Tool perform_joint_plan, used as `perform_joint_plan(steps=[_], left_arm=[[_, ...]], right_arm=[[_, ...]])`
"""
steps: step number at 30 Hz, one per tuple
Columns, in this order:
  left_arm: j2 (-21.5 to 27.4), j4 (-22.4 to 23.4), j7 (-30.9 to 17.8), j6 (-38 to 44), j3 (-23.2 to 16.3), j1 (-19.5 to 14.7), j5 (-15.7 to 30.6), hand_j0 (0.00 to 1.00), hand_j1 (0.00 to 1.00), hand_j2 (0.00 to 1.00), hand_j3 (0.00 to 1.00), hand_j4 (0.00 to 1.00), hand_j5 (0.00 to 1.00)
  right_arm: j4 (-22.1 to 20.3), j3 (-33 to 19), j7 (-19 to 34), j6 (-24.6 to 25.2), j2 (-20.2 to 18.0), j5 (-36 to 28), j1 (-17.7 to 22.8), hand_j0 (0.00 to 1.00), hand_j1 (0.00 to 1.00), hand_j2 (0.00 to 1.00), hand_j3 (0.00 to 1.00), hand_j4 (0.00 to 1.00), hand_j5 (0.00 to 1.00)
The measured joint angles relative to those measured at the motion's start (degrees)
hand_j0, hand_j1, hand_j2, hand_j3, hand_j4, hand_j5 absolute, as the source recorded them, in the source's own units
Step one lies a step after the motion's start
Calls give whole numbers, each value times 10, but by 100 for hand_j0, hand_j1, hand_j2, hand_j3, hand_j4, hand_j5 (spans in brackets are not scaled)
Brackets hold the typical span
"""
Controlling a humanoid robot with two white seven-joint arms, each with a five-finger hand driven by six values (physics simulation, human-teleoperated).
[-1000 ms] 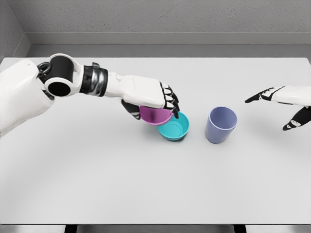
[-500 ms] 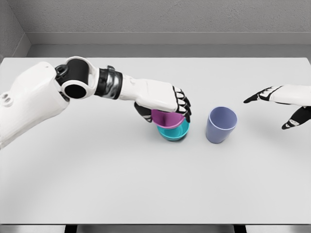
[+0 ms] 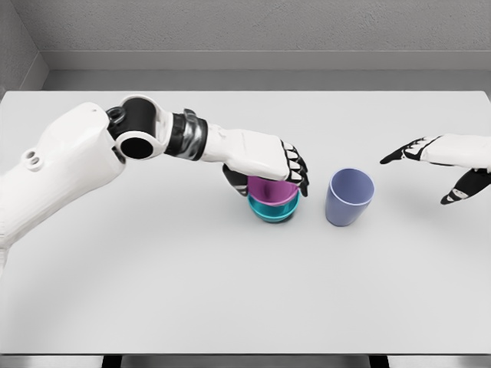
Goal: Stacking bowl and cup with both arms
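A: Left hand (image 3: 270, 162)?
B: Fingers wrapped over the magenta bowl (image 3: 270, 189), which sits nested in the teal bowl (image 3: 273, 208) directly beneath it.
A: Cup?
B: Lavender cup (image 3: 348, 198) upright on the table (image 3: 230, 291), just right of that hand. Right hand (image 3: 449, 159) beyond it, fingers spread, holding nothing.

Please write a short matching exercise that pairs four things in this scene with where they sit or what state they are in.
Column one:
1. magenta bowl
2. teal bowl
3. lavender cup
4. right hand

Column two:
A. standing alone, upright, on the table
B. open above the table's right edge
C. gripped by the left hand
D. underneath, carrying another bowl

Pairs: 1-C, 2-D, 3-A, 4-B
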Motion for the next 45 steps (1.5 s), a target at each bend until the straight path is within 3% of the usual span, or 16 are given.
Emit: perform_joint_plan(steps=[16, 20, 37, 45], left_arm=[[-6, 8, 0, 0, 0, 15, -7, 85, 85, 85, 85, 85, 85], [-6, 9, 0, 0, 0, 17, -13, 99, 99, 99, 99, 99, 99], [-2, 6, 0, 0, 5, 12, -17, 100, 100, 100, 100, 100, 100], [68, -44, 0, 0, 32, 16, 6, 100, 100, 100, 100, 100, 100]], right_arm=[[5, -1, 0, 1, 31, 11, -4, 99, 99, 99, 99, 99, 99], [5, -1, 0, 2, 37, 15, -6, 99, 99, 99, 99, 99, 99], [-6, 0, 0, 0, 40, 15, -9, 100, 100, 100, 100, 100, 100], [-9, 0, 0, 0, 51, 15, -9, 99, 99, 99, 99, 99, 99]])
